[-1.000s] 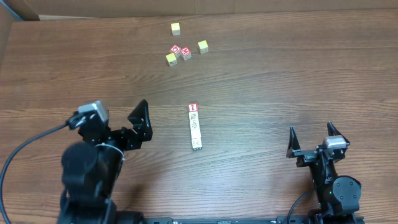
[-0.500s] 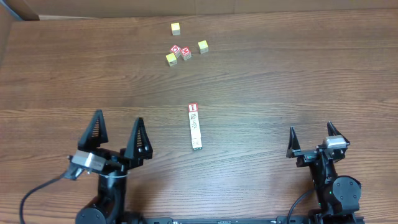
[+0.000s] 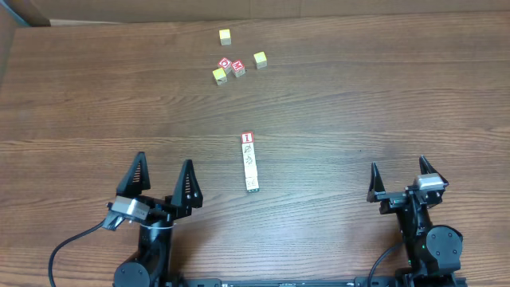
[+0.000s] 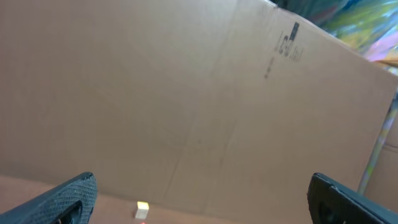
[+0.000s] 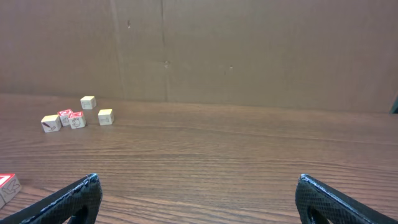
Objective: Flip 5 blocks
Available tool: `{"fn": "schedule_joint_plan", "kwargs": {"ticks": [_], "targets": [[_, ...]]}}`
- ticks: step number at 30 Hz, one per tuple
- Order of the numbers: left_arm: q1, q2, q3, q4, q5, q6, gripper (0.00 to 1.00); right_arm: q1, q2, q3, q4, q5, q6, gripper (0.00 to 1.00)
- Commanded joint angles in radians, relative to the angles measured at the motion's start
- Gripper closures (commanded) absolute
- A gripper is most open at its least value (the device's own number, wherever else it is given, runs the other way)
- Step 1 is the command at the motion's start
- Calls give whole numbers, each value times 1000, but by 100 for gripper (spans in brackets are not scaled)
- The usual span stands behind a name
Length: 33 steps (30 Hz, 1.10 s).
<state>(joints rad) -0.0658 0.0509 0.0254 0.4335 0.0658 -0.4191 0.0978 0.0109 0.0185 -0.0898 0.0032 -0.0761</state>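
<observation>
Right now both tools are released, nothing btwn the fingers. Landmark = the blocks (image 3: pixel 250 162): five tiny cubes laid end to end in one straight row, mid surface (image 3: pixel 358 96), each touching the next. Far end of the row is the red-bordered white block (image 3: pixel 247 138) w/ a dark mark on top. Near end is the green-faced block (image 3: pixel 253 188). The three btwn them are pale w/ dark drawings, too small to read.

Left tool (image 3: pixel 162 159) sits to the left of the row, level w/ its near end, well apart from it, fingers spread wide & pointing away from the robot base. Right tool (image 3: pixel 398 163) sits to the right of the row, further off than the left one, also spread wide & empty.

Beyond the row's far end, well apart, is a loose cluster: three yellow-faced cubes (image 3: pixel 260 59) & two red-faced cubes (image 3: pixel 238 69) w/ white symbols. The red pair is touching or nearly so, can't tell which. Cardboard wall (image 5: pixel 249 50) stands past that cluster at the surface's back edge.

Right wrist view: cluster at mid left, & the red-bordered end of the row just peeks in at the lower-left edge. Left wrist view: mostly wall, one small pale cube low in frame, can't tell which one.
</observation>
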Motion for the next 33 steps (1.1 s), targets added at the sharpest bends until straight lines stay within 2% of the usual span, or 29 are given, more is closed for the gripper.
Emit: {"fn": "schedule_joint_plan", "kwargs": {"ticks": [1, 16, 26, 33], "targets": [[3, -23, -21, -37, -23, -3, 0, -8, -7, -11, 5, -6, -3, 0], [49, -48, -21, -511, -80, 23, 0, -8, -7, -11, 5, -6, -3, 0], [45, -48, -21, -512, -68, 307, 0, -8, -7, -11, 5, -6, -3, 0], [45, -48, -21, -511, -69, 315, 0, -8, -7, -11, 5, -6, -3, 0]]}}
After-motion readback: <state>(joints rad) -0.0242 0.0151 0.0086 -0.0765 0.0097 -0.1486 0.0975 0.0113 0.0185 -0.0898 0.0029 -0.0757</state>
